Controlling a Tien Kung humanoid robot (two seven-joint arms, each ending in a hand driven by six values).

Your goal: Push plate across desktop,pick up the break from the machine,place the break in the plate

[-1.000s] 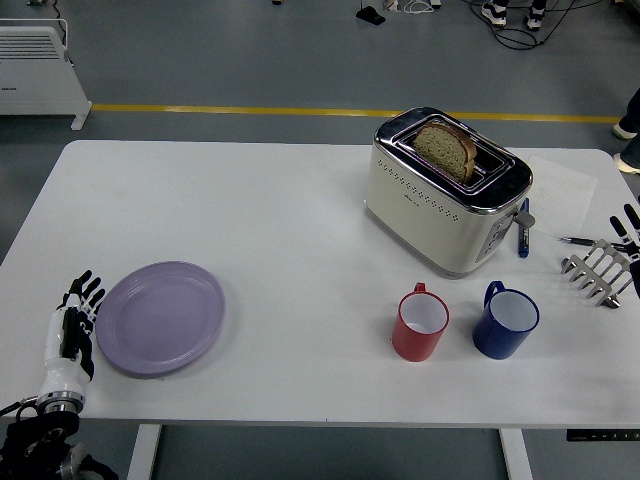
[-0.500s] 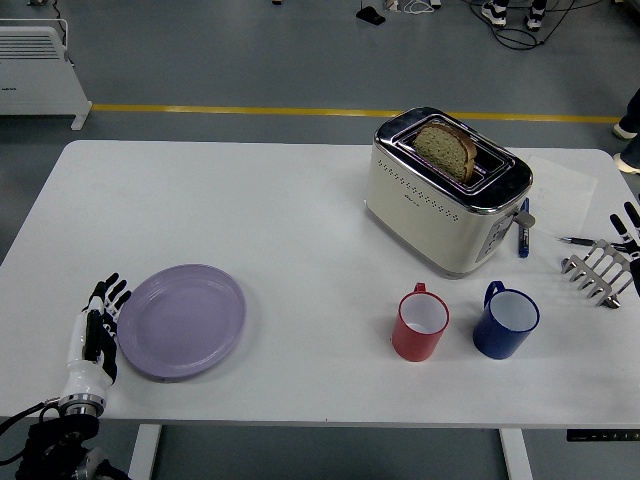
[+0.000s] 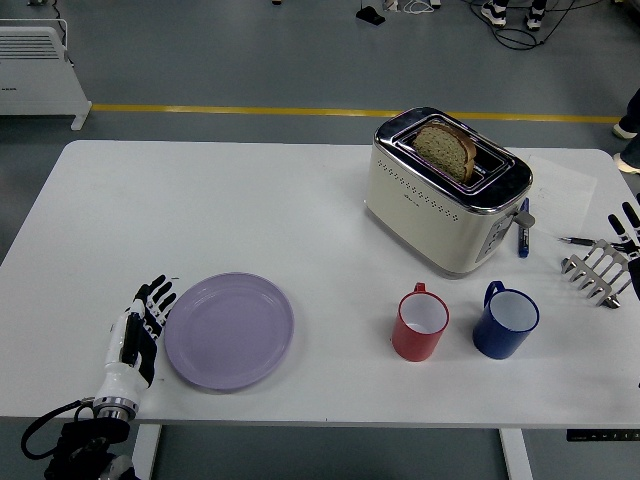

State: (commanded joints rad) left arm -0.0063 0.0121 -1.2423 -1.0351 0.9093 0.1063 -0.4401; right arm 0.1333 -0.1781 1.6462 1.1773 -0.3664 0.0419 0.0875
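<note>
We have a single head view, set high on the robot's side and angled forward and down. It takes in most of the white rectangular table [image 3: 250,200], near edge at the bottom, with grey floor and a yellow floor line [image 3: 300,111] beyond the far edge. No second view overlaps.

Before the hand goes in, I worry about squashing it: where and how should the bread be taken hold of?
Pinch the rounded top crust of the bread, coming straight down from above. Only that upper part stands out of the toaster slot; the rest is hidden inside.
</note>
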